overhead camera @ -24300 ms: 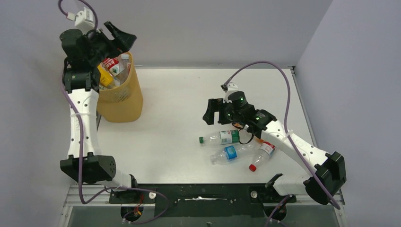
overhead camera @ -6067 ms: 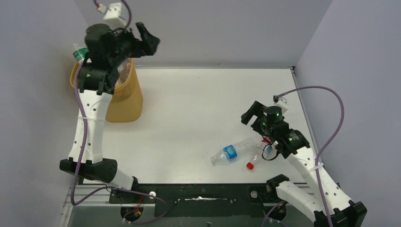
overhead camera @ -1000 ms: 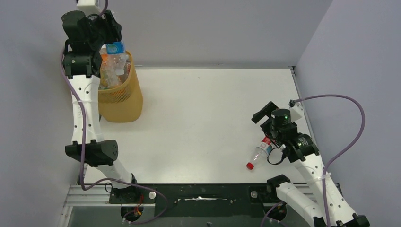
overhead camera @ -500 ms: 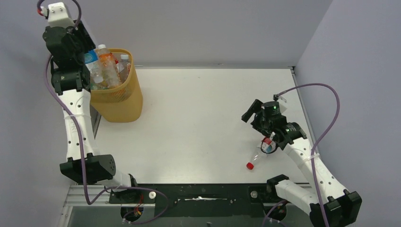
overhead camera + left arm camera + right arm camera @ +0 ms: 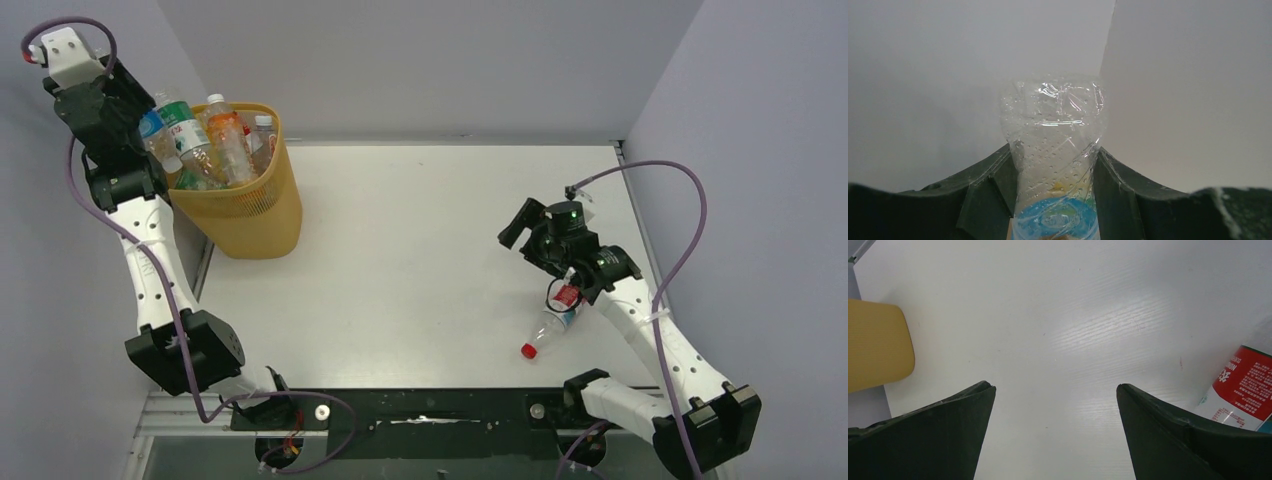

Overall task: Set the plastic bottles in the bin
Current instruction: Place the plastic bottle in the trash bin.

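One red-labelled bottle (image 5: pixel 560 305) lies on the worktop (image 5: pixel 420 220) (right pincer (image 5: pixel 1054 387) agape beside it); left pincer (image 5: pixel 1053 155), clamped on a blue-labelled bottle (image 5: pixel 1053 115), needs to release over the bin (image 5: pixel 250 215).

blue-label bottle (image 5: pixel 152 124) held at bin's (image 5: pixel 248 215) left rim; red-label bottle (image 5: pixel 557 311) lies on table (image 5: pixel 400 250) by r arm (image 5: pixel 645 320).

My arms (image 5: pixel 150 270) are white links with black joints (image 5: pixel 185 350). A purple cable (image 5: pixel 650 164) trails behind each wrist. A whitish mount (image 5: pixel 563 211) sits behind the right gripper (image 5: pixel 1054 386).
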Robot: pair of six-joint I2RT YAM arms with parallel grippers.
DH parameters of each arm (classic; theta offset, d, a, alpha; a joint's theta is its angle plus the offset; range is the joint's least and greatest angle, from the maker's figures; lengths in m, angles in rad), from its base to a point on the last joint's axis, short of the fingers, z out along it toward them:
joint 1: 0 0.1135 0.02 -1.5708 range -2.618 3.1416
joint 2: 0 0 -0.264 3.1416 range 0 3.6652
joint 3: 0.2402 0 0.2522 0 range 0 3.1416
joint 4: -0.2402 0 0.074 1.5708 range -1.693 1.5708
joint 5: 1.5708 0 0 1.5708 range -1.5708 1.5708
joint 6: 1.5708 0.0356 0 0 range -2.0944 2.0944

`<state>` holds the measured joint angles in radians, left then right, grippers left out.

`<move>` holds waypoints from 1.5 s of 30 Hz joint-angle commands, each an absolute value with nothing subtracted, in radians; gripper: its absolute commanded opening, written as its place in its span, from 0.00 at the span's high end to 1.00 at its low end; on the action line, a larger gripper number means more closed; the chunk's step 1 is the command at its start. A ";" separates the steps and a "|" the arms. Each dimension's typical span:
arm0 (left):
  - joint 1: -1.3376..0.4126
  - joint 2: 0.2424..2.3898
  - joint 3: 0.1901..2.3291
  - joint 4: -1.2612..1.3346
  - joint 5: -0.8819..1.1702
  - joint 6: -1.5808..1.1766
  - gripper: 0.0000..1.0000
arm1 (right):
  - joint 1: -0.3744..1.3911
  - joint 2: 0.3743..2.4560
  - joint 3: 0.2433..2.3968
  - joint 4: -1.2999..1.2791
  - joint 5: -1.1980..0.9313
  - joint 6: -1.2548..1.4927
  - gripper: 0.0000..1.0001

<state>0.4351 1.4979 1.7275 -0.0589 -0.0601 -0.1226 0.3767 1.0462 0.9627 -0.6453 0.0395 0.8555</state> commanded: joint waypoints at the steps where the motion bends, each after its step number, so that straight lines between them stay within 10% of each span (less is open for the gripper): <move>1: 0.443 1.485 1.647 0.191 -0.020 -0.138 0.52 | 0.409 1.061 1.007 -0.601 0.046 0.855 0.02; 45: 0.428 1.477 1.180 0.693 0.155 -0.104 0.46 | 0.495 1.083 0.948 -0.506 0.050 0.884 0.02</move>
